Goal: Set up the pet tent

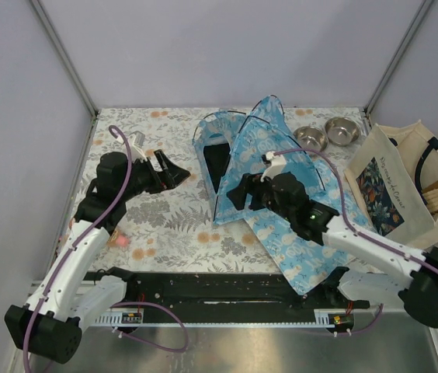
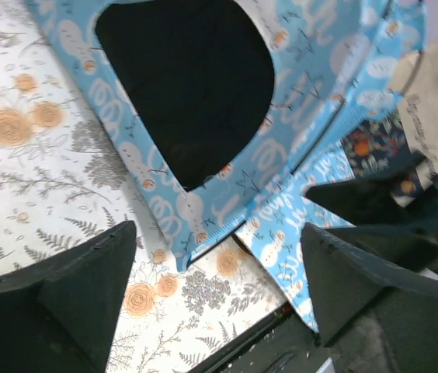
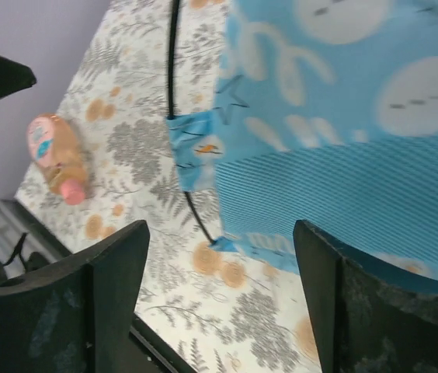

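The pet tent (image 1: 252, 148) stands upright at the back middle of the table, light blue with snowman print, its dark arched doorway (image 1: 217, 167) facing left. My left gripper (image 1: 180, 172) hovers just left of the doorway, open and empty. In the left wrist view the doorway (image 2: 188, 85) fills the top and the left gripper (image 2: 219, 287) has only tablecloth between its fingers. My right gripper (image 1: 241, 194) is at the tent's near front corner, open. The right wrist view shows the tent's wall (image 3: 320, 116) and a black pole (image 3: 174, 78) ahead of the empty right gripper (image 3: 219, 287).
A flat mat (image 1: 297, 241) of matching blue print lies under my right arm, its corner (image 2: 281, 241) by the tent's base. Two metal bowls (image 1: 325, 135) sit at the back right. A cloth tote bag (image 1: 394, 183) stands at the right. A small pink toy (image 1: 118, 241) (image 3: 56, 159) lies front left.
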`<state>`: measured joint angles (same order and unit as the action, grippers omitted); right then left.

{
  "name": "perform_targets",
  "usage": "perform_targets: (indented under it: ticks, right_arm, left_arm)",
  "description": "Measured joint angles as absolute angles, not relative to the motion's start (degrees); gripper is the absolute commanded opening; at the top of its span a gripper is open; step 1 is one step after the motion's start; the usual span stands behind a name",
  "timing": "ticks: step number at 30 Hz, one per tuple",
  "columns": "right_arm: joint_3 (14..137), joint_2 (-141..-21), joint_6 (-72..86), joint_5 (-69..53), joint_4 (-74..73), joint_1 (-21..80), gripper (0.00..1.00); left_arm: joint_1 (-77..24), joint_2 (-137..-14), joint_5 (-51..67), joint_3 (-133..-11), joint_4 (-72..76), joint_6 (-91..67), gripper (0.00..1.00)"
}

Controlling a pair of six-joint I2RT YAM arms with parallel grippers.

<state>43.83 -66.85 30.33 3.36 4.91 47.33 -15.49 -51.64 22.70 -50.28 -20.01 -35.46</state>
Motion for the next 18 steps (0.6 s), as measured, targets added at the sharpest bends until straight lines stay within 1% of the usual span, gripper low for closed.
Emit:
perform_targets:
  ticks: [3, 5, 7, 12, 18]
  right_arm:
    - [45.1, -60.4, 28.8, 10.2, -3.3, 47.4, 0.86]
    - [49.6, -58.1, 28.3, 15.8, -9.3, 47.4, 0.86]
    - [54.9, -58.6, 28.2, 20.0, -12.7, 47.4, 0.85]
    - [67.1, -65.0, 27.9, 26.8, -17.0, 47.4, 0.77]
    - [79.6, -78.8, 27.9, 32.3, -22.3, 48.1, 0.71]
  left_arm:
    - [-15.2, -51.6, 18.0, -50.3, -21.0, -34.1, 0.99]
    - [-15.0, -51.4, 15.2, -50.3, -21.6, -33.2, 0.99]
    - [-14.9, -50.9, 12.5, -50.5, -22.7, -32.3, 0.99]
    - [-14.9, -47.7, 8.4, -50.7, -24.8, -30.4, 0.99]
    - [-14.9, -43.2, 7.2, -50.6, -27.6, -29.8, 0.99]
